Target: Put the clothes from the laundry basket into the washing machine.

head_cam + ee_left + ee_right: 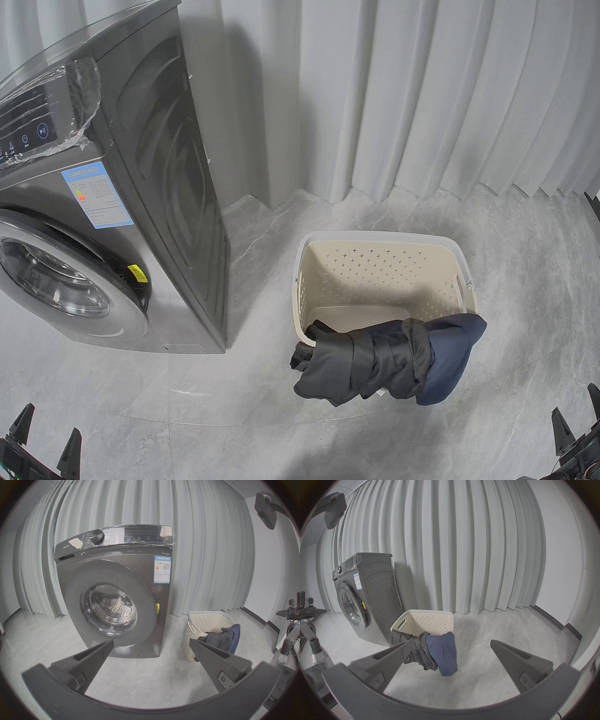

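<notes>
The left hand hangs low, well to the left of the basket and nearer than it, spread wide with nothing in it. The washing machine stands on the floor left of the basket, near but apart, its round door shut. The clothes, a dark grey piece and a navy one, lie bundled over the basket's near rim, hanging partly outside. A curtain hangs behind the basket. The right hand sits low to the basket's right, also open and empty
</notes>
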You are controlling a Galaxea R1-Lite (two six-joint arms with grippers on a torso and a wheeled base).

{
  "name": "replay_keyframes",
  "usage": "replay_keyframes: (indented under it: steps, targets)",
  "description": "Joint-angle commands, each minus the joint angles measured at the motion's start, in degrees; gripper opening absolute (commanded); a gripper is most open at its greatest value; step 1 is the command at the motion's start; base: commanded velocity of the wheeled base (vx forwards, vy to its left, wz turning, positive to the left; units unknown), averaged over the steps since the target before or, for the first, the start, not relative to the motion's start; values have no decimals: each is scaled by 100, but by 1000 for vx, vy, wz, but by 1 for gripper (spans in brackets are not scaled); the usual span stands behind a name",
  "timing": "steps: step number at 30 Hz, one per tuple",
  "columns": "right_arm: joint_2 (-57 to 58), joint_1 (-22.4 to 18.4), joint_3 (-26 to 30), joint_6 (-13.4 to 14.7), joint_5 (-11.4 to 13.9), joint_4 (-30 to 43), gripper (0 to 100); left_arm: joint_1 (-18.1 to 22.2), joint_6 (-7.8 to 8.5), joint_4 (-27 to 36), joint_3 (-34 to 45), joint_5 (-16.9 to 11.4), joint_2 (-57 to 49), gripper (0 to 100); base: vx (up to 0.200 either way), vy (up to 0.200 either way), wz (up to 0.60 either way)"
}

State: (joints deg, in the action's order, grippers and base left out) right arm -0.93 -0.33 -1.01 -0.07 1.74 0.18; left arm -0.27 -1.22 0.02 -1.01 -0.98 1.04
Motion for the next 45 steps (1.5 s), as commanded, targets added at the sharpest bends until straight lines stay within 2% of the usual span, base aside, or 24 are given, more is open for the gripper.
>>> replay_keyframes:
  steps: [1, 30, 45]
  targets:
    - [93, -2, 92, -1, 1, -1, 100, 0, -1, -2, 92, 1, -86, 100, 0, 200, 0]
    - [93, -2, 92, -1, 1, -1, 100, 0, -1, -2, 92, -8, -86, 100, 0, 200, 0]
    - [93, -2, 92, -1, 1, -1, 100, 0, -1, -2, 92, -8, -86, 100, 0, 0, 0]
